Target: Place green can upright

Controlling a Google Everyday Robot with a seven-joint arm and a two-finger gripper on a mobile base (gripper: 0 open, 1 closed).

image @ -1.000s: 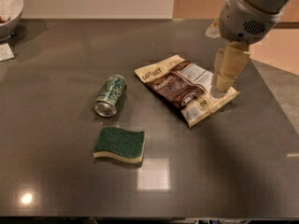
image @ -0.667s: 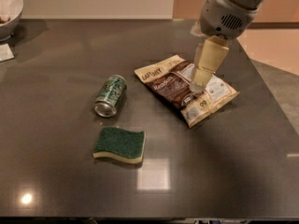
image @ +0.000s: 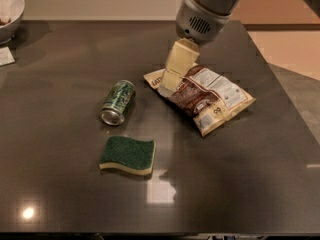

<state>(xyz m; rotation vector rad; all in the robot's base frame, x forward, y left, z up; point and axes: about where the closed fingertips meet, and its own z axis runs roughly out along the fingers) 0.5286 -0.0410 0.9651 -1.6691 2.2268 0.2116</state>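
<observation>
The green can [image: 118,102] lies on its side on the dark table [image: 60,59], left of centre, with one silver end facing the front. My gripper [image: 168,81] hangs from the arm at the upper right. It sits above the left end of the snack bag, a short way right of the can and apart from it. It holds nothing that I can see.
A brown and white snack bag [image: 205,96] lies right of centre. A green-topped yellow sponge [image: 127,155] lies in front of the can. A white bowl [image: 9,6] stands at the far left corner, with a white card [image: 6,56] below it.
The arm and gripper have moved left across the snack bag, toward the can. The can, sponge and bag have not moved.
</observation>
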